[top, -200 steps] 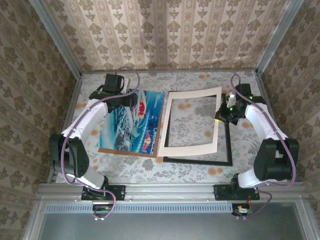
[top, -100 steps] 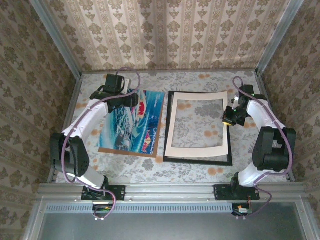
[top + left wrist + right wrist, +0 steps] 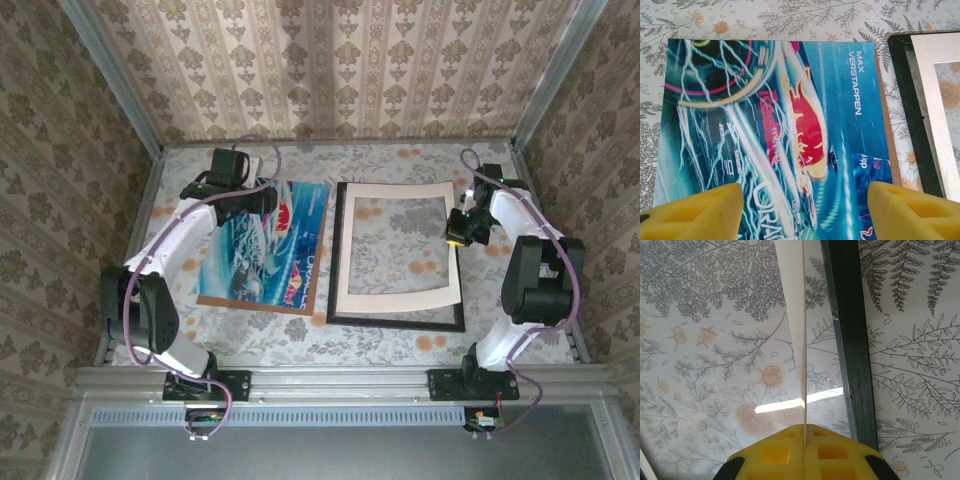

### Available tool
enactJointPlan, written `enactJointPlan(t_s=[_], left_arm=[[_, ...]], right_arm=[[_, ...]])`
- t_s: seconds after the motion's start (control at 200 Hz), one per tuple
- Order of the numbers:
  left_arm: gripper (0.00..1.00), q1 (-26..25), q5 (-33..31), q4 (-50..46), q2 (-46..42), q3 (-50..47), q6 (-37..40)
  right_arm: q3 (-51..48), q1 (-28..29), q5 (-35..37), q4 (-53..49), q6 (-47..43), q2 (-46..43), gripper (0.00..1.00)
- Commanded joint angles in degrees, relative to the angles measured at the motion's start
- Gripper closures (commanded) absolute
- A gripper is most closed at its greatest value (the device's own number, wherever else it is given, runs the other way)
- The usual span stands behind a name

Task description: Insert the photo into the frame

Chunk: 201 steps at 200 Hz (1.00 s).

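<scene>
The photo [image 3: 268, 250] lies face up on the left half of the table [image 3: 400, 160]. Its long axis runs from the far edge toward the near edge, with the far end leaning slightly right. It is a glossy rectangular print of blue, white and teal swirls with red shapes [image 3: 775, 125]. White lettering runs lengthwise along the side nearest the frame. It rests on a plain brown backing board [image 3: 245, 301], which shows as a thin strip along its near edge.

The frame [image 3: 400, 323] lies flat on the right half of the table, just beside the photo and parallel to it. It is a thin black rectangle with straight bars [image 3: 910, 100]. The right wrist view shows a shiny pane inside one bar [image 3: 850, 340]. A cream mat [image 3: 395, 299] with 1 large rectangular window sits in the frame, and the floral tablecloth shows through the window. The mat's right edge partly covers the frame's right bar in the top view.

The left gripper [image 3: 262, 200] hovers over the far end of the photo. Its 2 yellow fingers are spread wide apart [image 3: 805, 210].

The right gripper [image 3: 455, 232] is at the mat's right edge. Its yellow pads are pressed together on the thin sheet, seen edge-on [image 3: 792, 290] in its wrist view [image 3: 804, 440].
</scene>
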Motion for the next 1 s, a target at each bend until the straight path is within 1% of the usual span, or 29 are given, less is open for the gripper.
enactJointPlan(t_s=[0.0,0.14,0.275,0.35,0.605,1.0], left_arm=[[0.32,-0.1,1.1,0.8,0.6,-0.5,-0.1],[0.32,-0.3,1.1,1.1,0.5,-0.6,-0.1],[0.32,-0.4,1.3,1.1,0.6,-0.5,-0.2],[0.32,-0.5,1.3,1.1,0.4,-0.5,-0.2],[0.32,-0.7,1.6,1.4,0.7,-0.3,-0.4],[0.32,-0.9,1.6,0.9,1.1,0.5,0.0]], right_arm=[[-0.8,0.8,1.0,-2.9,-1.6,-1.5,0.97],[-1.5,1.7,0.4,-3.0,-2.0,-1.8,0.97],[0.3,2.6,-0.4,-3.7,-2.6,0.0,0.96],[1.7,2.7,0.4,-4.7,-2.9,0.6,0.96],[3.4,2.7,2.6,-7.1,-4.6,-0.9,0.95],[5.4,2.7,1.2,-8.9,-6.4,-1.1,0.95]])
